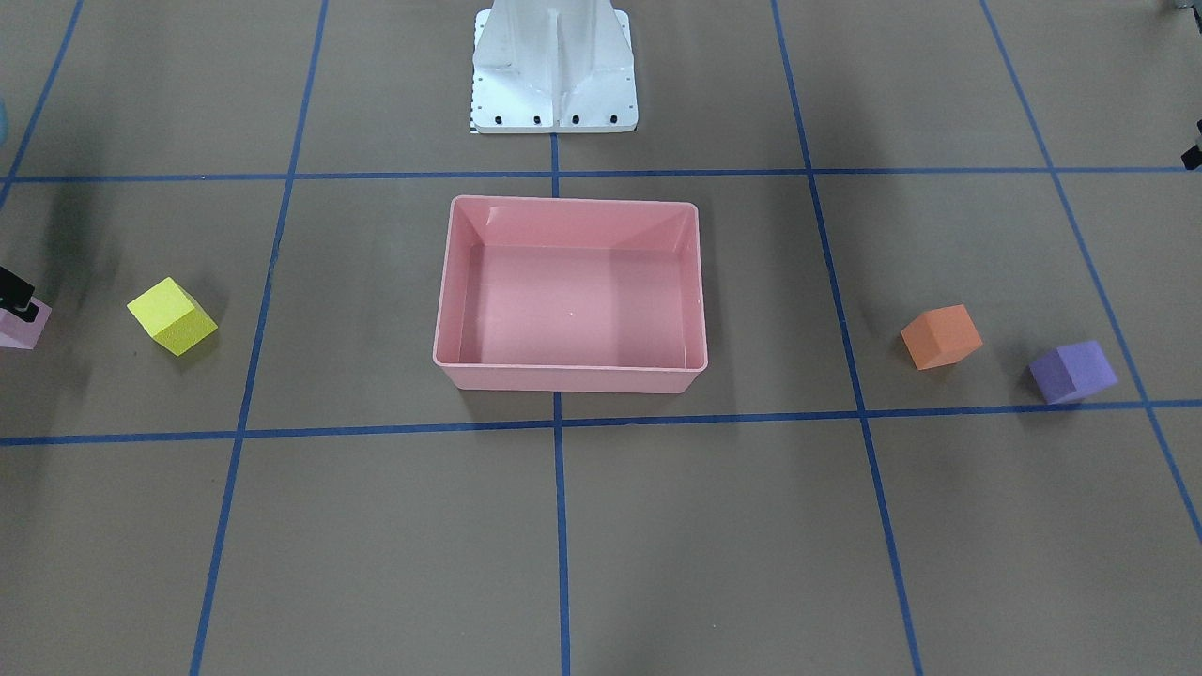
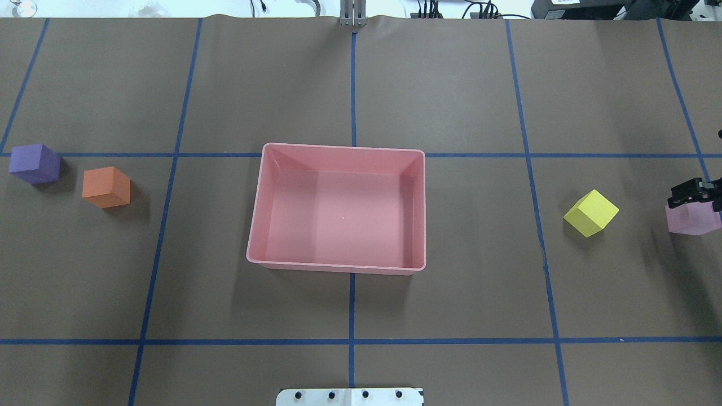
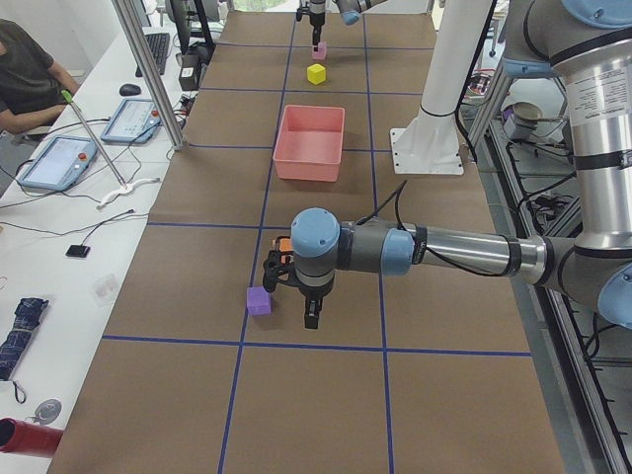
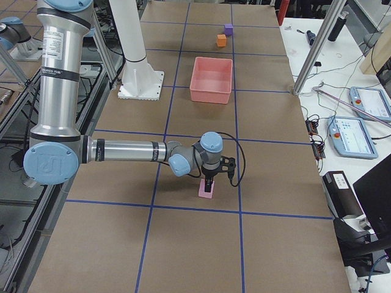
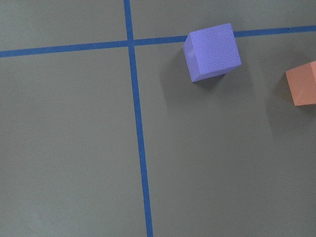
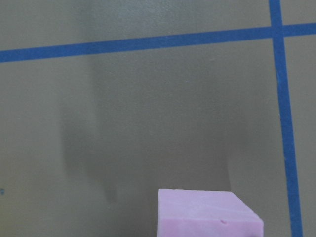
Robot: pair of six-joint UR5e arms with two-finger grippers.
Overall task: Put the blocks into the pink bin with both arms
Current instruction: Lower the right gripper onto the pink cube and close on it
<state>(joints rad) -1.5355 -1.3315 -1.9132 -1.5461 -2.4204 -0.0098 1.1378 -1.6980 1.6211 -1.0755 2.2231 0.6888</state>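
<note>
The pink bin (image 1: 568, 376) (image 2: 338, 265) stands empty at the table's middle. The orange block (image 2: 106, 187) and the purple block (image 2: 35, 163) lie on my left side. The yellow block (image 2: 590, 212) and the light pink block (image 2: 694, 221) lie on my right side. My right gripper (image 2: 694, 197) (image 4: 209, 181) hangs just over the light pink block (image 6: 207, 215) and appears open, one finger above the block's inner edge. My left gripper (image 3: 310, 318) points down beside the purple block (image 3: 259, 301), on the robot's side of it. It is open.
The white pedestal base (image 1: 554, 66) stands behind the bin. Blue tape lines grid the brown table. In the exterior left view, a desk with tablets (image 3: 59, 163), a seated person (image 3: 25, 69) and an aluminium post (image 3: 148, 69) stand along the far side.
</note>
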